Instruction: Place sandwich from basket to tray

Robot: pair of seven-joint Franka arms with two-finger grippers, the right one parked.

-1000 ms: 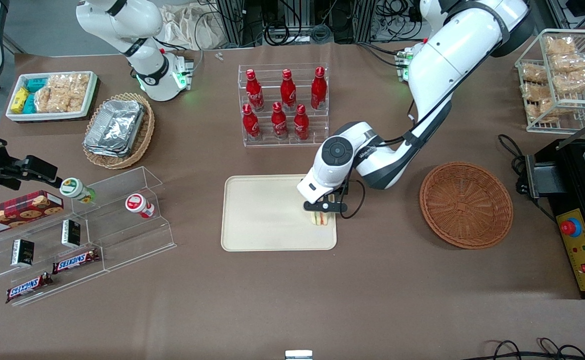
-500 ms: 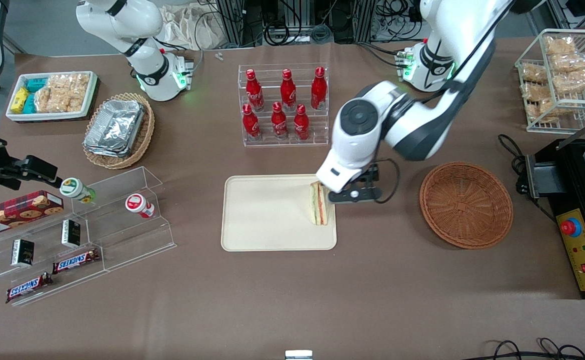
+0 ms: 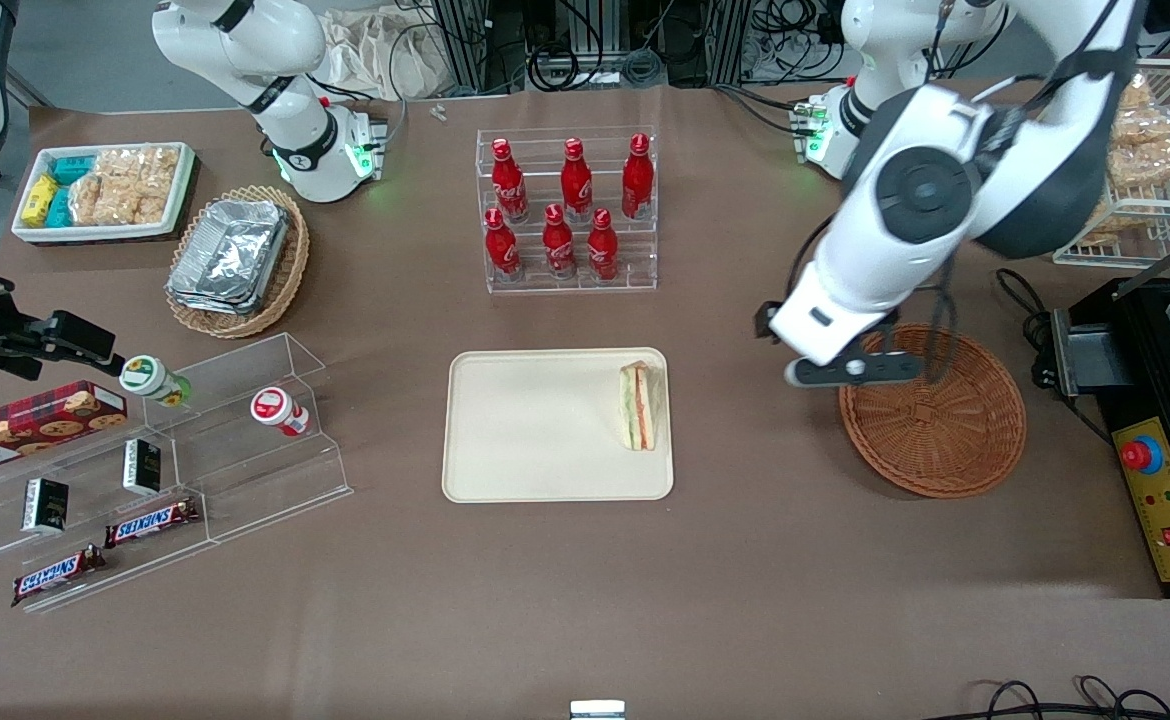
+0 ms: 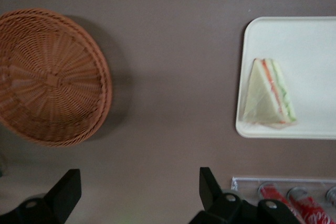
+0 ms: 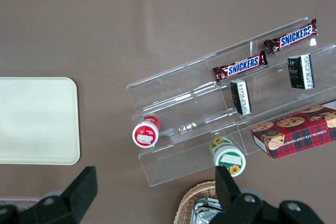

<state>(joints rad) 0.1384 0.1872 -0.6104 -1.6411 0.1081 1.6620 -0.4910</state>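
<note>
A brown table surface is shown, carrying the cream tray (image 3: 545, 425) near its middle and the round reddish-brown basket (image 3: 933, 410) toward the working arm's end. The sandwich (image 3: 638, 405) is seen lying on the tray, close against the rim nearest the basket; its striped filling edge — orange-red and green — is turned toward the middle of the tray, and its long axis runs from nearer the front camera to farther from it. The basket is seen to hold nothing.

The gripper (image 3: 850, 368) is held above the table at the basket's rim on the tray side, well apart from the sandwich. In the left wrist view its fingers (image 4: 209, 183) are spread wide with only bare table between them — nothing is gripped.

The governing relation: the sandwich lies sideways from the gripper, toward the parked arm's end, with open table between them. The placement is judged complete, since the sandwich rests wholly within the tray's rim; only a retreat of the arm would appear to be left.
</note>
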